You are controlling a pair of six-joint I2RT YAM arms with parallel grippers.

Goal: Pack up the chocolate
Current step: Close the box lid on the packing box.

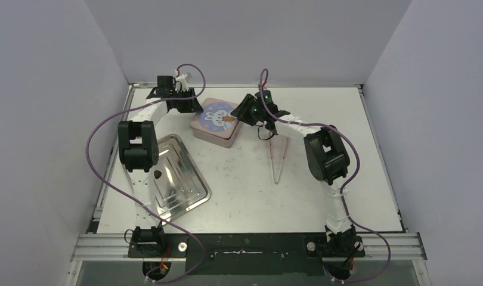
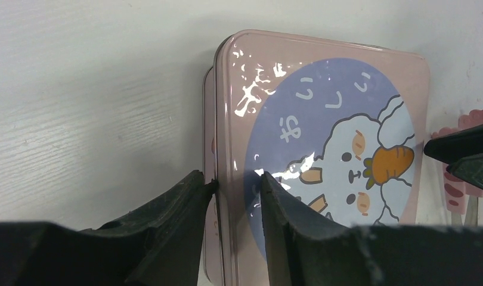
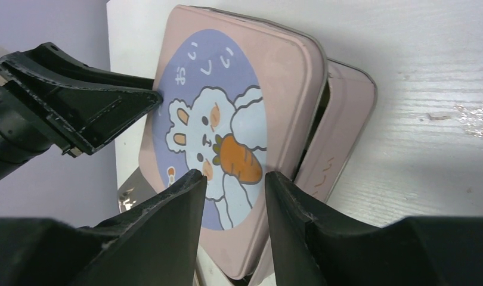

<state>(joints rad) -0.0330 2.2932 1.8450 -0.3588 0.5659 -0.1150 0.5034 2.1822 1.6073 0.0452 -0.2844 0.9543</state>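
No chocolate shows plainly. A small dark spot lies on the silver tray; I cannot tell whether it is a piece or a reflection. The pink tin stands at the back, its rabbit-picture lid lying askew on it and covering the inside. My left gripper is open at the lid's left edge, one fingertip touching the rim, the other over the lid's top. My right gripper is open over the lid's right side, with nothing clamped.
The silver tray lies tilted at the near left, under the left arm. Pink-tipped tongs lie on the white table right of the tin. Purple walls close in the back and both sides.
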